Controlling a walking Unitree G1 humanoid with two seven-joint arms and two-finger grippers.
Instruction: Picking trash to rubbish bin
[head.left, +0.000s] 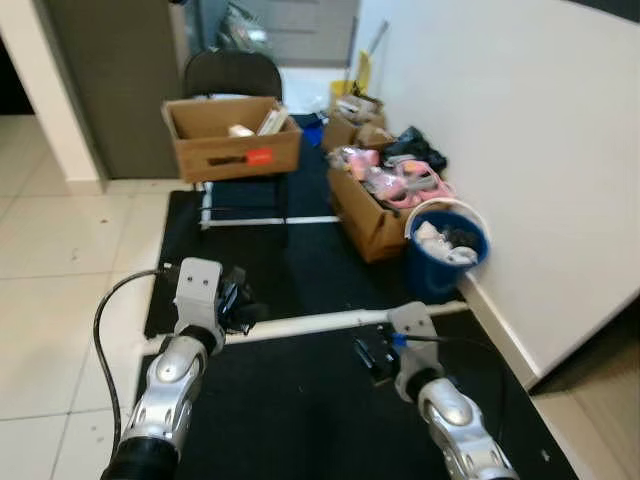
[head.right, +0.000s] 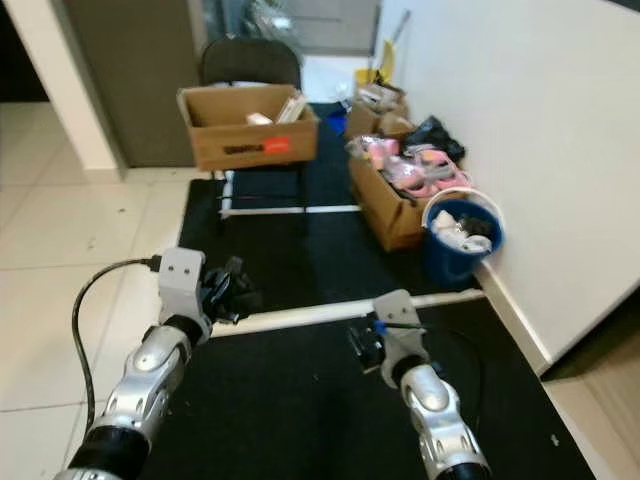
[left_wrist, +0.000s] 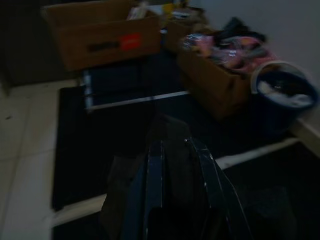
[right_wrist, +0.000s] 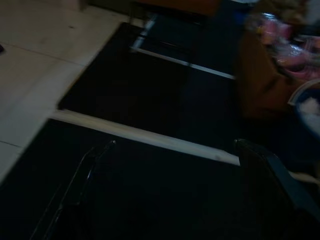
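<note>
We stand on a black mat (head.left: 300, 420) beside a white wall (head.left: 540, 150). Ahead, a cardboard box (head.left: 232, 135) rests on a chair (head.left: 235, 75); another box (head.left: 372, 215) of pink items sits at the mat's far right edge. The blue bin (head.left: 445, 250), upright and open-topped, stands just this side of it against the wall, well ahead of both grippers. Our left gripper (left_wrist: 177, 165) has its fingers nearly together, holding nothing we can make out. Our right gripper (right_wrist: 170, 185) is spread wide, empty.

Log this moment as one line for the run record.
left tool: shut, empty | right tool: open, empty | blue bin: ahead right, by wall, holds trash
</note>
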